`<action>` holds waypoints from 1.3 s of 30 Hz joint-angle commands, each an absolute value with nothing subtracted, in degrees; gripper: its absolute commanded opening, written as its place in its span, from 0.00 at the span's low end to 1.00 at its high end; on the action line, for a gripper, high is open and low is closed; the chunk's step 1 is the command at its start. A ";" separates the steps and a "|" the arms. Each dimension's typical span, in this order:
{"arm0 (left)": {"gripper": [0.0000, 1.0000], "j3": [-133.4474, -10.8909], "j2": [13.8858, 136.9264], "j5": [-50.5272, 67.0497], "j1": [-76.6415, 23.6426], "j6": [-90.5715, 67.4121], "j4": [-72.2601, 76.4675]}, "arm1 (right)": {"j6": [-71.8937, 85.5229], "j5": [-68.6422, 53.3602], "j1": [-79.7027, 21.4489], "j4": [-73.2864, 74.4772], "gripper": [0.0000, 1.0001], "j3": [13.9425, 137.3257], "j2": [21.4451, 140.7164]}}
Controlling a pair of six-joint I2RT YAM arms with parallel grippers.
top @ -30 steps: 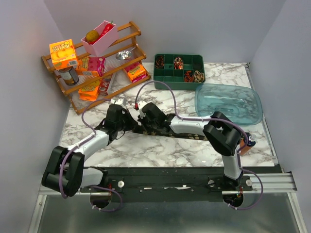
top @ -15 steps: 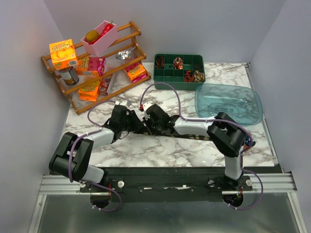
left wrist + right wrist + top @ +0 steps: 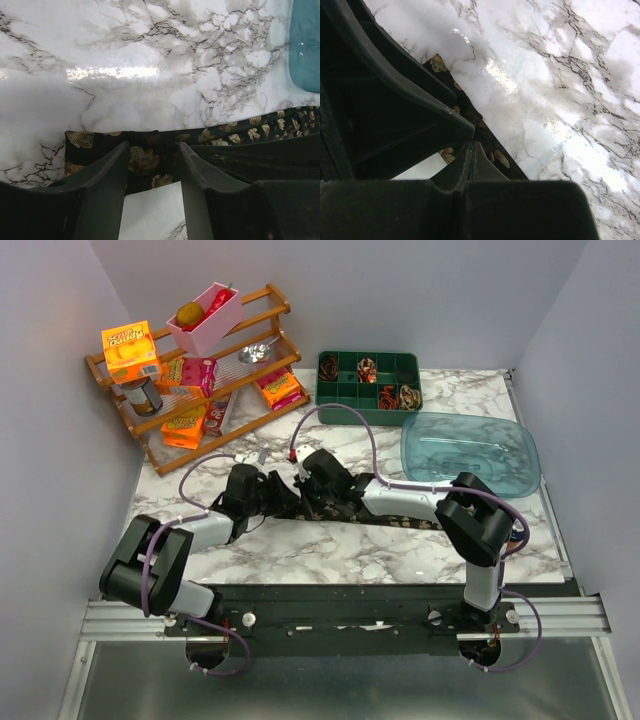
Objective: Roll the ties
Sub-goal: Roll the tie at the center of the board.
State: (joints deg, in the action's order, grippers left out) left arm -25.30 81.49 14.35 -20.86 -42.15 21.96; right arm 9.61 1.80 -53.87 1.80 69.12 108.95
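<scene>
A dark tie [image 3: 400,522] with a gold floral pattern lies flat across the marble, running from the table's middle toward the right. My left gripper [image 3: 277,498] stands open at its left end. In the left wrist view the fingers [image 3: 107,172] straddle the folded tie end [image 3: 145,160] without closing on it. My right gripper [image 3: 312,487] sits just beside it, shut, its tips [image 3: 472,146] resting against the tie's edge [image 3: 496,156]; whether fabric is pinched I cannot tell. Rolled ties [image 3: 388,397] sit in the green tray [image 3: 345,400].
A clear teal bin [image 3: 470,452] stands at the right, in front of the tray. A wooden rack [image 3: 230,420] with boxes, a can and a pink tub fills the back left. Purple cables loop over both arms.
The left gripper has opened, letting go of the tie end, and has shifted slightly right. The right gripper stayed shut and barely moved.
</scene>
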 commanded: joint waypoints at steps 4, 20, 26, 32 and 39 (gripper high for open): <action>0.49 -24.17 76.38 13.71 -21.18 -43.07 22.51 | 9.32 -3.68 -53.44 0.53 0.01 73.30 109.16; 0.47 -25.05 72.95 10.90 -21.01 -41.84 16.70 | 10.11 -7.82 -53.44 -2.72 0.01 74.62 114.61; 0.52 -25.31 69.88 9.85 -19.78 -40.69 13.37 | 10.72 -7.12 -53.44 -1.93 0.01 74.27 116.89; 0.58 -25.66 68.82 9.75 -18.20 -39.46 10.55 | 11.25 -6.42 -53.44 -1.23 0.01 74.09 118.65; 0.58 -23.30 70.92 10.28 -15.91 -40.78 11.34 | 11.51 -6.24 -53.52 -1.05 0.01 74.18 119.09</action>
